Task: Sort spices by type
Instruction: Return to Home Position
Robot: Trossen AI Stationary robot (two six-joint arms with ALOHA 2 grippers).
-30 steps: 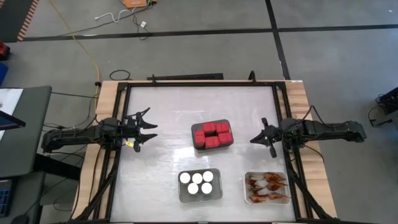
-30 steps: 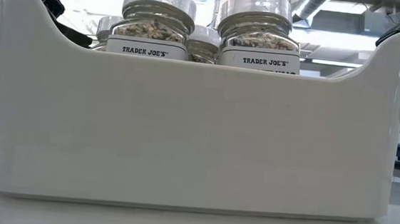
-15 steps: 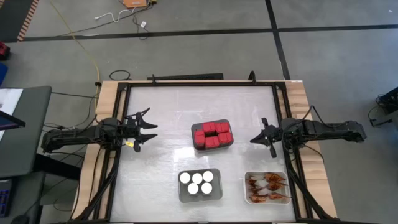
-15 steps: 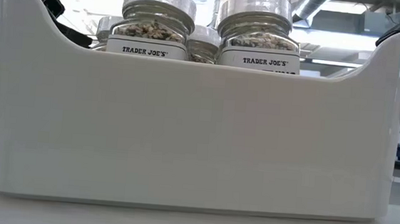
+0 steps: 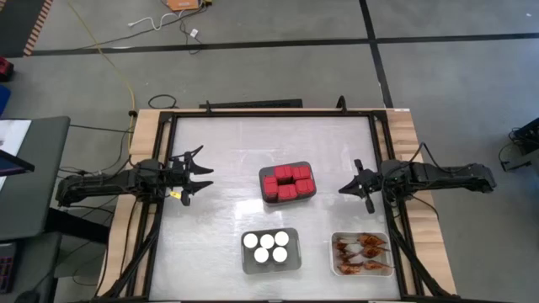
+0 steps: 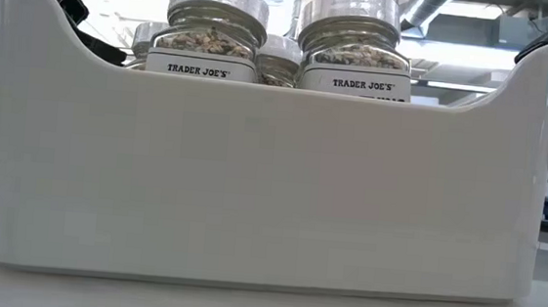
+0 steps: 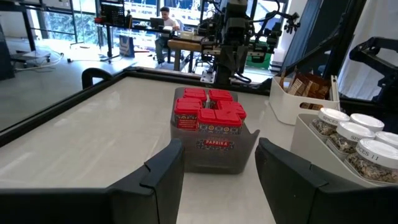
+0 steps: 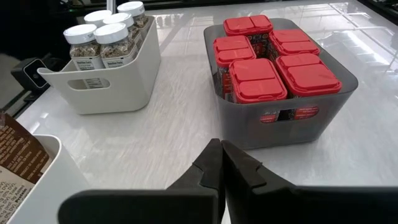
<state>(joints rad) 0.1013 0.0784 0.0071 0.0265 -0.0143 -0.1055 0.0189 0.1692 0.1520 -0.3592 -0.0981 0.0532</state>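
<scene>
Spices all binned: red cans point(image 5: 286, 182) in grey bin point(image 5: 310, 199) mid-table, jars point(image 5: 267, 247) in jar bin point(image 5: 291, 268), packets point(image 5: 359, 252) in packet bin point(image 5: 389, 269) beside it. No spice lies outside a bin. Left gripper point(image 5: 202, 174) hovers by left edge, fingers apart, empty. Right gripper point(image 5: 345, 188) hovers by right edge, fingers pressed together, empty. Risk judged low: a homing swing that dips could clip the grey bin, the one nearest both tips, and shove it.

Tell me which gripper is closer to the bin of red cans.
Right. The right gripper, shut, sits just off the right side of the bin of red cans; the left gripper, open, is farther off on its left side.
</scene>
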